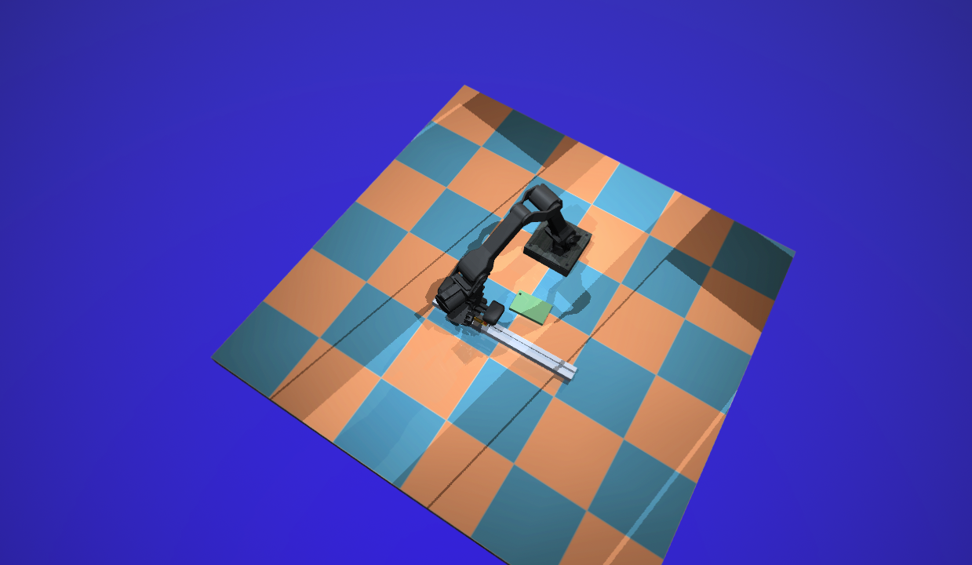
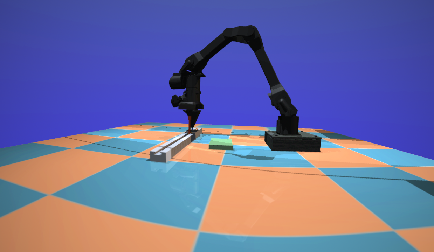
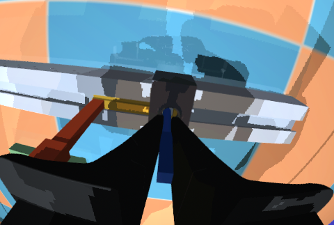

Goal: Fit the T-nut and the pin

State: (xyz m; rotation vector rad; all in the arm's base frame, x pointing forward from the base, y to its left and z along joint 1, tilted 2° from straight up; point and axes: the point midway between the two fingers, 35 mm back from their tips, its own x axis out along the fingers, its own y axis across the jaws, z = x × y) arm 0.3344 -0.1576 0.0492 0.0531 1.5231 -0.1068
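I am viewing a floor (image 1: pixel 432 365) (image 2: pixel 262 200) (image 3: pixel 115 16) of orange and blue squares; a blue-violet backdrop (image 1: pixel 124 140) (image 2: pixel 86 62) is surrounding it.

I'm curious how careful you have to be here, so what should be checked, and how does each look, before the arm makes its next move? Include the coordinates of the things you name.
1. Blue pin (image 3: pixel 166 148) gripped by the gripper (image 1: pixel 478 325) (image 2: pixel 192 127) (image 3: pixel 166 122): ok.
2. Pin's lower end at the hole of the dark bracket (image 3: pixel 157 96): ok.
3. Brass nut (image 3: pixel 126 105) reaching under the bracket: ok.
4. Orange handle (image 2: pixel 189 124) (image 3: pixel 78 127) sticking up from the rail (image 1: pixel 534 349) (image 2: pixel 174 144) (image 3: pixel 223 101): ok.
5. Pin seated fully in the nut: cannot tell; the fingers hide its tip.
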